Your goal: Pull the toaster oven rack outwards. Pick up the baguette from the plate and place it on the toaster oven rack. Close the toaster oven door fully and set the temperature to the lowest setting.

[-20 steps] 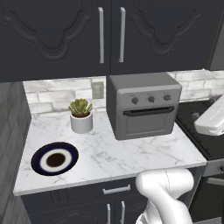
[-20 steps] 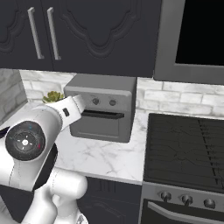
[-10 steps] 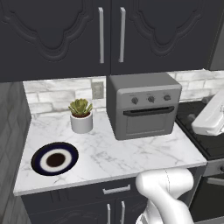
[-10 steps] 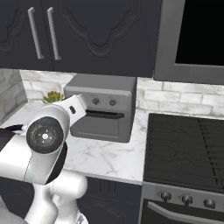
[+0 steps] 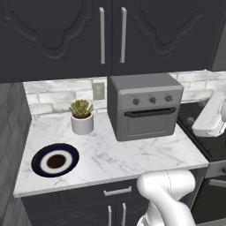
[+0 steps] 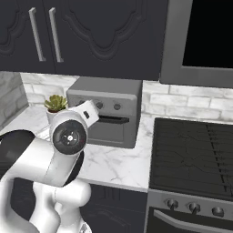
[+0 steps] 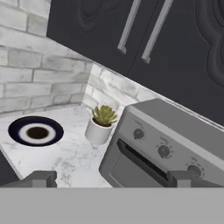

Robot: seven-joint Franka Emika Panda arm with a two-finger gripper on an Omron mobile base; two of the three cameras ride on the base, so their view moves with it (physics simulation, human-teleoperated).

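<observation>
— Between my fingertips, what do I see? My gripper (image 7: pixel 113 179) has its jaws spread wide with nothing in them, and the gap frames the toaster oven door (image 7: pixel 131 168).

— Are you touching it?

— No. In the left base view my hand hangs over the stove (image 5: pixel 201 132), to the right of the toaster oven (image 5: pixel 145 106) and apart from it.

— How does the door stand?

— Upright and flush with the oven's front. Its dark handle bar (image 5: pixel 150 112) runs across the top of the window pane, and three round knobs (image 5: pixel 152 100) sit in a row just above it.

— And the plate?

— The plate (image 5: pixel 37 161) lies at the far left of the marble counter (image 5: pixel 114 154), near the front edge and well apart from the oven. I see its navy rim, white ring and dark brown centre.

— Anything between the two?

— A small succulent in a white pot (image 5: pixel 81 117) stands farther back, toward the brick wall, just left of the oven. A wall outlet (image 5: pixel 99 90) is behind it.

— Above?

— Dark cabinets (image 5: pixel 110 35) with two long silver handles hang over the counter.
</observation>
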